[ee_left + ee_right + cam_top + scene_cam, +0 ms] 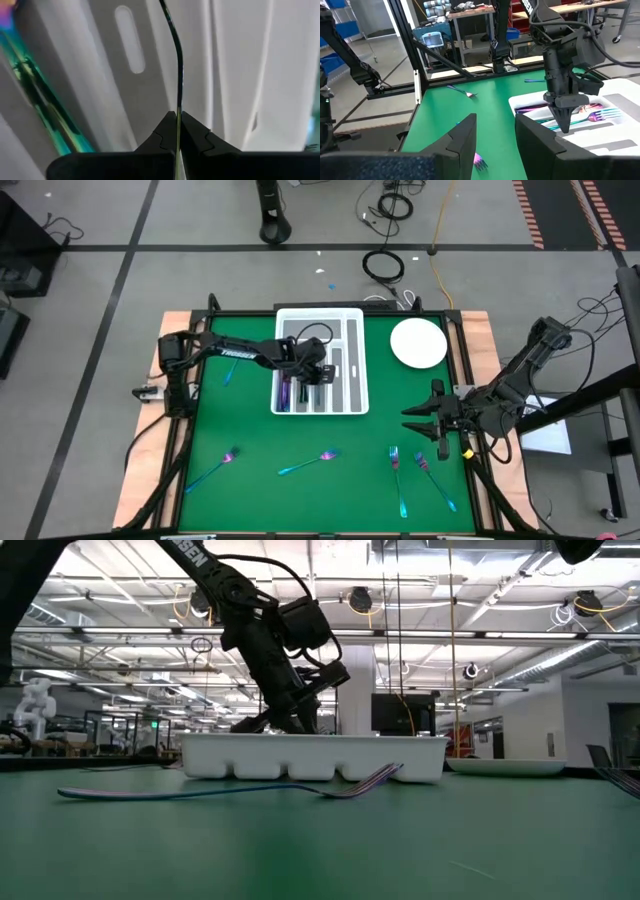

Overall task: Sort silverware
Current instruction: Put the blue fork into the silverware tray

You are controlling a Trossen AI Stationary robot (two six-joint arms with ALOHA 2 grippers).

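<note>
My left gripper (322,373) hangs over the white compartmented tray (320,313), fingers slanting down into it, shut on a slim piece of silverware (179,75) seen edge-on; its kind I cannot tell. More iridescent pieces lie in the tray's compartments (592,116), one teal piece (45,110) beside the held one. Loose silverware lies flat on the green mat: one piece (227,370) left of the tray and several (310,463) near the front edge. My right gripper (410,420) waits open at the table's right side, raised, with nothing between its fingers. My left gripper pinches the thin piece between its two fingertips (167,132), on its flat faces (178,112). The fingers come from above, slanting down, and the piece runs crosswise to them, roughly level along the tray's compartment. Whether its far end touches the tray does not show.
A round white plate (418,343) sits at the back right of the mat. In the low view a fork (230,790) lies in front of the tray's wall (310,755). A black frame borders the green mat (250,430); cables lie on the floor behind.
</note>
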